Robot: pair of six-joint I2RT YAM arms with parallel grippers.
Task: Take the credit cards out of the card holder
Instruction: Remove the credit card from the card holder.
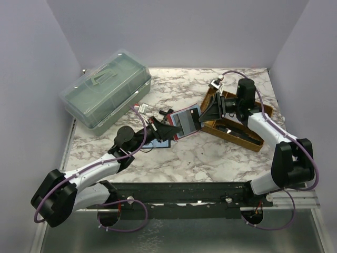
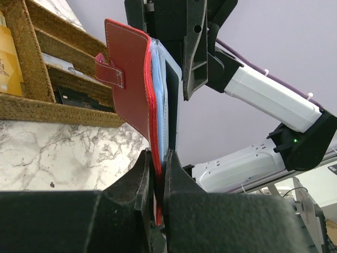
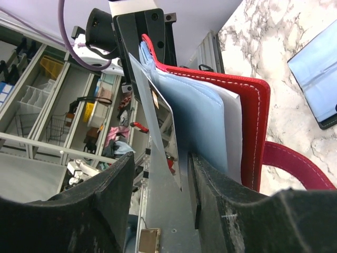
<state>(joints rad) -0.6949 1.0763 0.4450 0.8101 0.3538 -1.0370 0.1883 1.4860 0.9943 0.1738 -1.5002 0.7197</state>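
Marble-patterned worktop (image 1: 210, 163), with a translucent green plastic lidded box (image 1: 105, 95) at 10 o'clock. The red stitched-leather card holder (image 2: 131, 79) stands upright at centre, its lower edge pinched by the left pincer (image 2: 158, 161). Thin credit cards are fanned among light-blue sleeves inside it (judged stiff, slick and light). The right pincer (image 3: 160, 168) is spread astride one card; best taken by its exposed edge.

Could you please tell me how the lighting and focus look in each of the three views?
Top external view: soft, even light, faint shadows, all sharp, the red card holder small. Left wrist view: holder crisp, the left tool at the lens dark and blurred. Right wrist view: the credit cards sharp, the right tool dark and soft.
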